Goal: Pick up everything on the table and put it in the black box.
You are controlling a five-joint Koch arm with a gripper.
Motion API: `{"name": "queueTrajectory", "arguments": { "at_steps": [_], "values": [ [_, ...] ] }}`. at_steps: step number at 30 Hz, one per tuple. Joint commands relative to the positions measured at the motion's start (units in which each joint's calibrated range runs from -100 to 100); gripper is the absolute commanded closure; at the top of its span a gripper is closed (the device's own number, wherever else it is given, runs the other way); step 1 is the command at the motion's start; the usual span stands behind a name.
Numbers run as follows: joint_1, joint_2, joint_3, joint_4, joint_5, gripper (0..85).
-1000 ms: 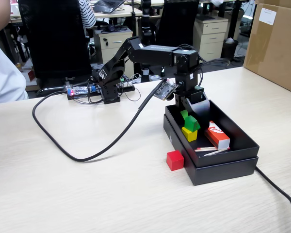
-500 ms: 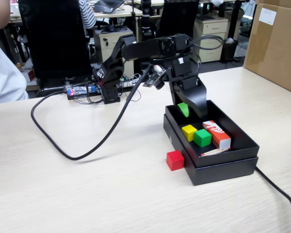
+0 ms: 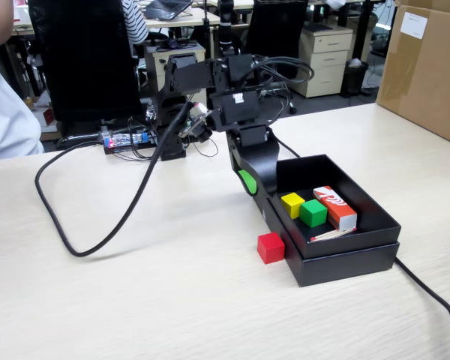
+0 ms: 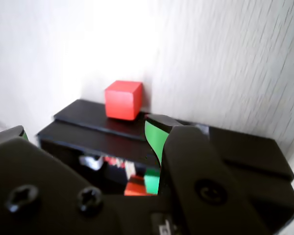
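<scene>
While the red cube point(image 3: 271, 247) is sitting on the desk point(image 3: 135, 300) just beside the left wall of the black box point(image 3: 345, 259), we are noting the closest risk: it is so tight to that wall, possibly touching, that a jaw may have no room on that side. A descent could strike the rim or shove the cube along the smooth wood grain. Cube edges are looking crisp, faces matte and flat, so grip should be fair.

Inside the box, the yellow cube point(image 3: 292, 204) and green cube point(image 3: 313, 212) are resting side by side, with a red-and-white carton point(image 3: 335, 207) next to them. Box walls are thin matte cardboard, nested in a wider lid.

Farther back, the jaws point(image 3: 256, 191) are hanging over the box's far-left rim, empty as far as we can judge; whether they are parted or clenched we cannot tell. Two green-padded fingers are showing in the wrist view.
</scene>
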Motion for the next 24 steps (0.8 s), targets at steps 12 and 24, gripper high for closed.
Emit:
{"name": "queueTrajectory", "arguments": {
  "at_steps": [12, 24],
  "values": [
    [0.7, 18.0, 11.8, 0.9, -0.5, 37.2],
    [0.9, 26.2, 13.8, 1.7, -1.0, 44.4]
  ]
}}
